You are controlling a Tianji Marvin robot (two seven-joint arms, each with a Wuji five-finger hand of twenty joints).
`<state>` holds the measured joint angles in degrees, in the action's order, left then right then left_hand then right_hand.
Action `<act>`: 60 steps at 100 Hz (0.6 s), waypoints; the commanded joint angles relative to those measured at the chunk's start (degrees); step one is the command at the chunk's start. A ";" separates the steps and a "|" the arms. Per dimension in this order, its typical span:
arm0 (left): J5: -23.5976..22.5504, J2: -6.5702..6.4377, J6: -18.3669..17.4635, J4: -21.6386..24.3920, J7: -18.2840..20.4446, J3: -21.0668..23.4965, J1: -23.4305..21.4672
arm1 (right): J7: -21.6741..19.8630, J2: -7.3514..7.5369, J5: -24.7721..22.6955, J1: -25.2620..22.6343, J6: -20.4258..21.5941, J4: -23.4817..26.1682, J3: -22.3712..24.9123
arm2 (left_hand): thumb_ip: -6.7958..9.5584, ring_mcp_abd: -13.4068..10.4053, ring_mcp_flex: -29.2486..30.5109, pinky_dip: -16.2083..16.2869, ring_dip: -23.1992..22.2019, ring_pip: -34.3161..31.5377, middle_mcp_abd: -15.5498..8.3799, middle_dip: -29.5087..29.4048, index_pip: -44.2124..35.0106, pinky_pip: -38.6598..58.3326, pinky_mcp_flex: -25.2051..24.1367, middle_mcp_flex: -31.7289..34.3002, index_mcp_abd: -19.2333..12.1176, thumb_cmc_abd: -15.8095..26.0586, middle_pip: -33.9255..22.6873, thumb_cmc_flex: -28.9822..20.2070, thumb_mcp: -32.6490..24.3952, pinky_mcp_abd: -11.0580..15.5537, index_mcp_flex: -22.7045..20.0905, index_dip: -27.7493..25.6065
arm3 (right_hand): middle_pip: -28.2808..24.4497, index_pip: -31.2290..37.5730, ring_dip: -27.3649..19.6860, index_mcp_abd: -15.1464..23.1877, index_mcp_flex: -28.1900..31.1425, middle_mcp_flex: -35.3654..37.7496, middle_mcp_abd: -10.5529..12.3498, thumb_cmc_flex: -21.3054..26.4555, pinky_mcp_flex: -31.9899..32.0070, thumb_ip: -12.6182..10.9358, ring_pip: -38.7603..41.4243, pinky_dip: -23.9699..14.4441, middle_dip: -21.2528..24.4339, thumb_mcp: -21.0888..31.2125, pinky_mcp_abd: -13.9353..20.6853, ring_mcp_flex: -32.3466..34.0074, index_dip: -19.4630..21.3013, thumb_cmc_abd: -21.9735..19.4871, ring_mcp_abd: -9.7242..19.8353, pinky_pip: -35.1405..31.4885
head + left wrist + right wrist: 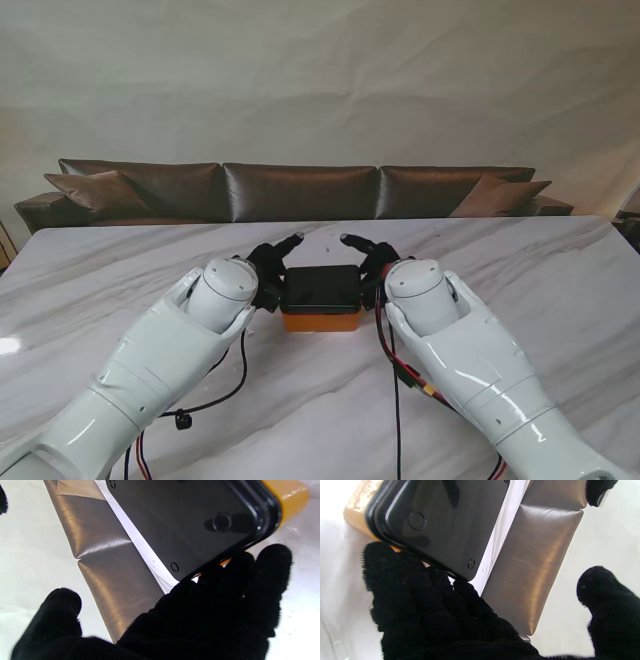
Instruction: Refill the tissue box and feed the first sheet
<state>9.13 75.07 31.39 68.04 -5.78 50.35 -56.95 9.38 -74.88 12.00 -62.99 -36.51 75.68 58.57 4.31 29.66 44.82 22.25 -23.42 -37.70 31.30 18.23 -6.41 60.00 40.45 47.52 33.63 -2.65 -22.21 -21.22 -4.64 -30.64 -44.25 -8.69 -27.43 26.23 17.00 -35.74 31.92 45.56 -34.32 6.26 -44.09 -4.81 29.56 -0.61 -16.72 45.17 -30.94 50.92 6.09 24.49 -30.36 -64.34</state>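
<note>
Glossy black plastic lid [190,522], orange box [321,321], fuzzy knit fingers [425,585], polished marble table [560,270], shiny leather sofa [300,190]

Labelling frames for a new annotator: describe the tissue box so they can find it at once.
On the white marble table in front of the brown sofa, look between the two black-gloved hands, left hand and right hand, near the middle. The tissue box is the only boxy item there: orange body, glossy black panel facing up with small round studs.
</note>
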 commanded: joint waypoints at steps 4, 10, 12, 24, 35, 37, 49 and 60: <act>1.10 2.37 -0.23 2.52 1.98 -0.83 -0.48 | -1.71 -1.86 1.09 0.67 1.26 0.57 -0.53 | -0.17 -0.54 -0.60 -0.21 -0.31 -1.58 -8.81 0.91 -9.58 11.00 1.07 1.63 -13.88 1.82 -3.54 0.45 -0.89 3.29 -4.44 -2.55 | -1.47 3.25 -0.32 7.63 1.94 1.56 9.25 0.28 -0.53 -1.15 0.11 0.75 0.68 -1.52 6.89 0.29 1.68 -0.82 7.62 -0.35; 1.17 2.40 -0.39 2.17 2.06 -0.87 -0.36 | -1.66 -1.94 1.19 0.86 1.40 0.14 -0.53 | -0.18 -0.56 -0.68 -0.21 -0.30 -1.54 -8.82 0.91 -9.58 10.95 1.02 1.59 -13.98 1.78 -3.55 0.48 -0.87 3.22 -4.46 -2.55 | -1.50 3.24 -0.32 7.67 1.91 1.63 9.29 0.31 -0.52 -1.16 0.11 0.74 0.67 -1.51 6.91 0.29 1.67 -0.84 7.58 -0.34; 1.18 2.41 -0.47 2.02 2.09 -0.90 -0.31 | -1.64 -1.97 1.26 0.94 1.47 -0.02 -0.53 | -0.18 -0.54 -0.67 -0.21 -0.31 -1.54 -8.88 0.92 -9.58 10.94 1.01 1.66 -13.99 1.79 -3.59 0.47 -0.87 3.19 -4.44 -2.55 | -1.50 3.24 -0.32 7.69 1.91 1.63 9.30 0.32 -0.52 -1.16 0.11 0.74 0.67 -1.51 6.91 0.29 1.67 -0.83 7.58 -0.34; 1.18 2.55 -1.12 0.83 2.17 -1.06 0.15 | -1.61 -2.08 1.53 1.36 1.90 -0.80 -0.59 | -0.18 -0.66 -0.69 -0.18 -0.30 -1.51 -8.90 0.92 -9.57 10.91 1.00 1.55 -13.94 1.84 -3.55 0.48 -0.88 3.18 -4.42 -2.54 | -1.43 3.19 -0.34 7.73 1.82 1.53 9.34 0.35 -0.31 -1.16 0.01 0.75 0.69 -1.54 6.99 0.15 1.66 -0.86 7.83 -0.24; 1.25 2.72 -1.71 -0.19 2.14 -1.18 0.55 | -1.65 -2.15 1.72 1.67 2.30 -1.31 -0.64 | -0.17 -0.67 -0.70 -0.16 -0.29 -1.48 -8.90 0.92 -9.56 10.90 1.00 1.57 -13.96 1.87 -3.57 0.47 -0.89 3.19 -4.40 -2.54 | -1.43 3.18 -0.34 7.81 1.80 1.57 9.47 0.36 -0.24 -1.17 0.00 0.73 0.69 -1.55 7.01 0.16 1.66 -0.90 7.82 -0.20; 1.24 2.72 -1.67 -0.07 2.11 -1.17 0.52 | -1.64 -2.16 1.74 1.72 2.35 -1.39 -0.65 | -0.18 -0.61 -0.74 -0.15 -0.28 -1.45 -8.91 0.93 -9.55 10.90 1.00 1.56 -13.91 1.87 -3.57 0.51 -0.86 3.19 -4.37 -2.54 | -1.41 3.19 -0.35 7.83 1.80 1.52 9.45 0.39 -0.24 -1.17 -0.01 0.73 0.70 -1.55 7.01 0.14 1.66 -0.91 7.84 -0.20; 0.97 2.69 -0.81 0.87 1.75 -1.07 0.21 | -1.61 -2.27 1.93 2.08 2.69 -1.98 -0.74 | -0.17 -0.68 -0.80 -0.14 -0.28 -1.44 -8.96 0.92 -9.59 10.82 0.84 1.52 -13.93 1.91 -3.56 0.47 -0.89 3.22 -4.43 -2.55 | -1.41 3.20 -0.36 7.80 1.77 1.55 9.41 0.36 -0.20 -1.17 -0.06 0.71 0.70 -1.60 7.02 0.11 1.67 -0.95 7.89 -0.17; 0.72 2.64 -0.47 1.19 1.52 -0.89 0.05 | -1.57 -2.37 2.14 2.31 3.00 -2.55 -0.82 | -0.17 -0.67 -0.85 -0.12 -0.28 -1.42 -8.91 0.93 -9.58 10.81 0.83 1.50 -13.93 1.87 -3.57 0.47 -0.88 3.22 -4.41 -2.55 | -1.40 3.22 -0.36 7.78 1.78 1.56 9.44 0.35 -0.20 -1.17 -0.09 0.70 0.70 -1.62 7.02 0.10 1.68 -0.95 7.86 -0.16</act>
<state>9.18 75.67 31.37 66.96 -6.09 50.12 -56.56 9.39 -75.42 13.30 -61.20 -34.62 72.14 58.47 4.31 29.52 44.82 22.24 -24.16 -38.31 31.30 18.23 -6.39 60.00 40.45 47.51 33.82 -2.64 -22.21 -21.22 -4.65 -30.58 -43.80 -8.17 -27.43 26.98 17.00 -34.00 32.48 45.56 -34.12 6.76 -43.71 -4.86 29.25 -0.61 -16.73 44.61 -30.97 50.46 6.60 24.45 -30.46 -64.79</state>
